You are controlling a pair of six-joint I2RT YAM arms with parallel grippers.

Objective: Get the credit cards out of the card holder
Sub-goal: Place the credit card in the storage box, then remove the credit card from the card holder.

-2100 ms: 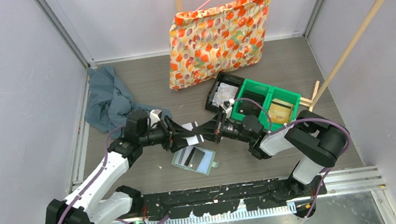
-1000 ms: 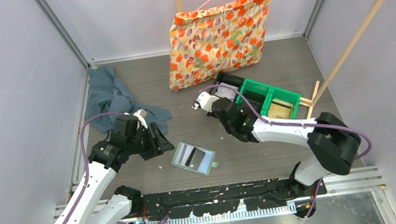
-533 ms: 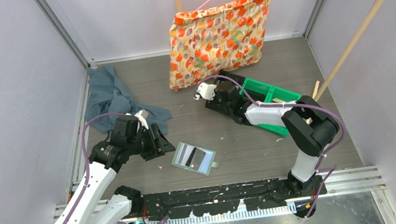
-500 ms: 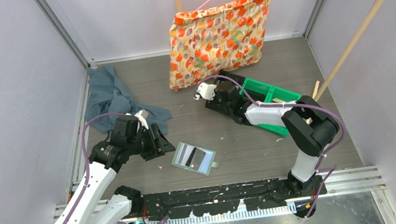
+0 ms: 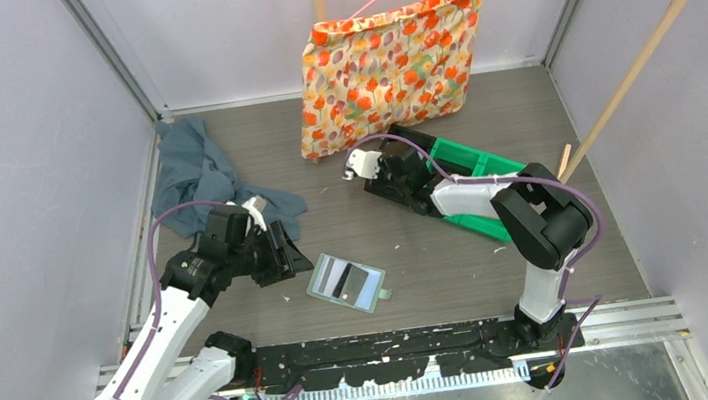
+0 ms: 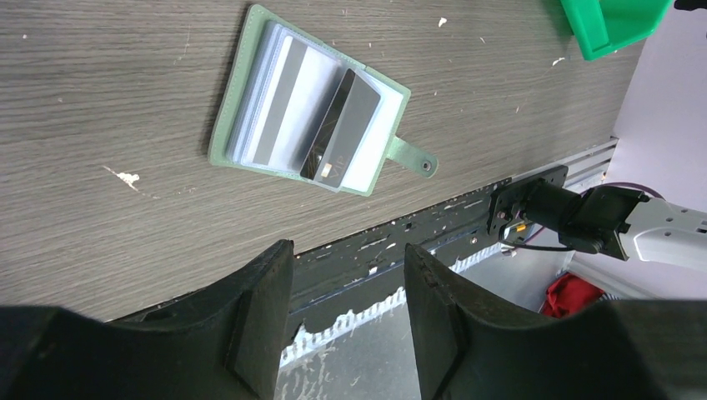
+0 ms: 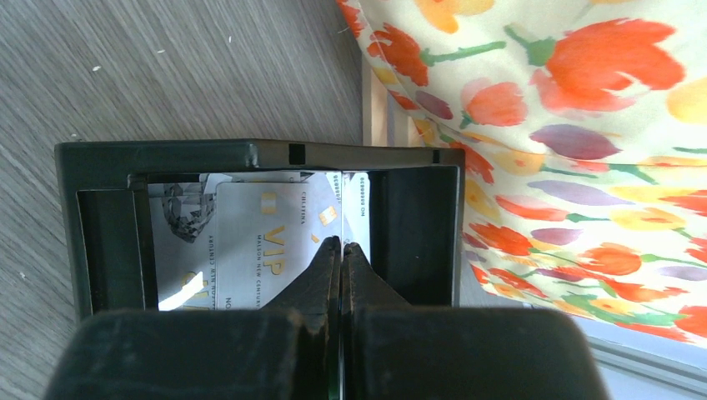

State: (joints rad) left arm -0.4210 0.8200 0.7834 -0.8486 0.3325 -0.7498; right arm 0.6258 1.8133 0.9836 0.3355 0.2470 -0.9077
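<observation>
The sage-green card holder (image 5: 345,283) lay open on the wooden surface (image 5: 439,271) near the front rail, with credit cards (image 6: 338,125) tucked in its clear pockets. Just left of it, the left claw (image 6: 348,258) hung open and empty. Farther back, the right claw (image 7: 341,246) hovered closed, fingers pressed together, over a black bin (image 7: 250,154) holding loose cards (image 7: 250,258), beside a hanging floral cloth (image 7: 584,125).

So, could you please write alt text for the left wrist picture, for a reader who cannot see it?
A flat sage-green fold-over card holder lies open on the grey wood-grain table, with a dark credit card and paler cards in its clear pockets. The black left claw hangs open nearer the camera, holding nothing.
</observation>
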